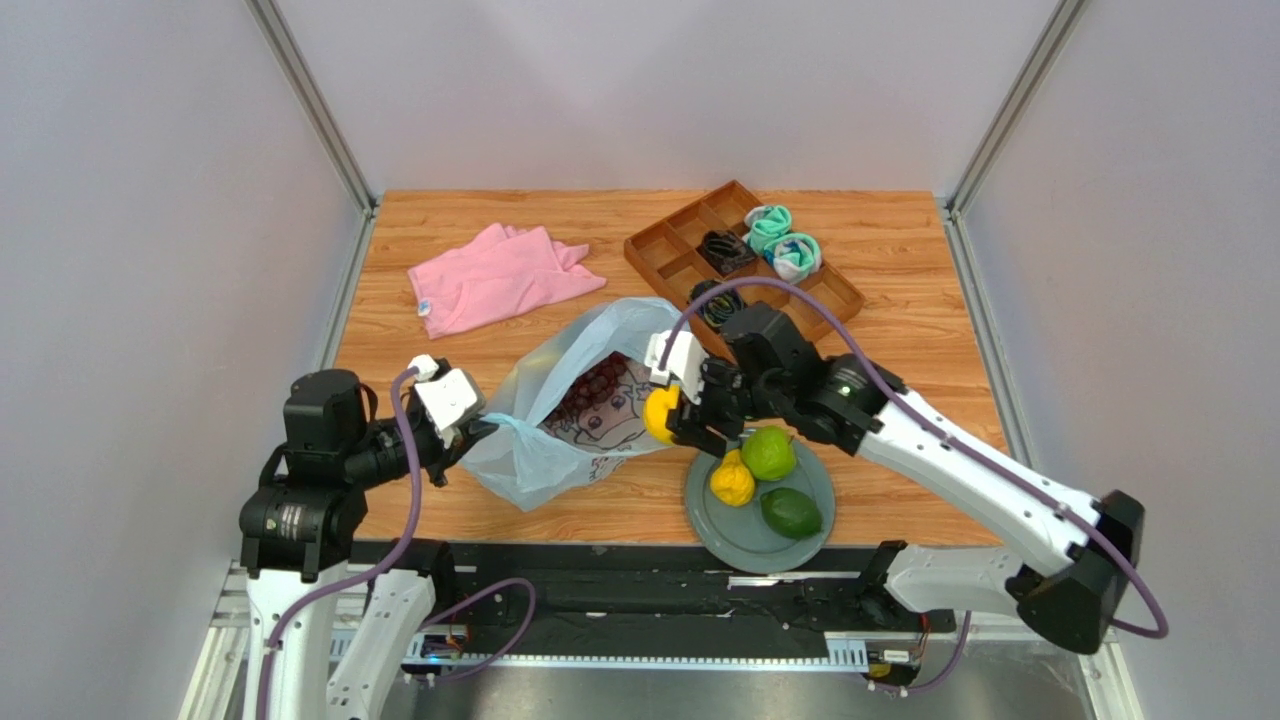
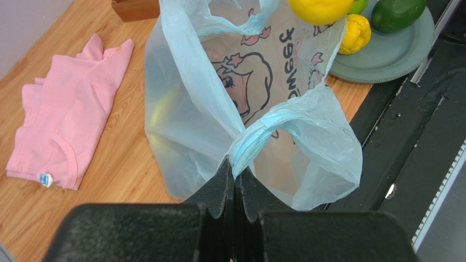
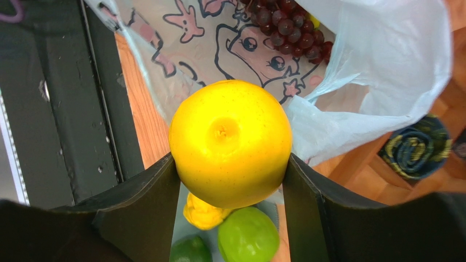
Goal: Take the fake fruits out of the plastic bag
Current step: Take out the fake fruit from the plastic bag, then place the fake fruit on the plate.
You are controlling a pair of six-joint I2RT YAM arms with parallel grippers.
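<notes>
Left gripper (image 2: pixel 234 173) pinched shut on bag handle (image 2: pixel 261 136): hold plastic bag (image 2: pixel 180 109) taut. Right gripper (image 3: pixel 229 164) clamped on round yellow fruit (image 3: pixel 229 139), between bag and plate (image 1: pixel 712 522): move over plate, lower, release beside apple (image 1: pixel 769 450). Grape bunch (image 3: pixel 290 27) lies inside bag, farther back.

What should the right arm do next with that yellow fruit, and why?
Probably carry the yellow fruit sideways over the plate and lower it. The right gripper grips it beside the plastic bag, and three fruits already lie on the plate.
</notes>
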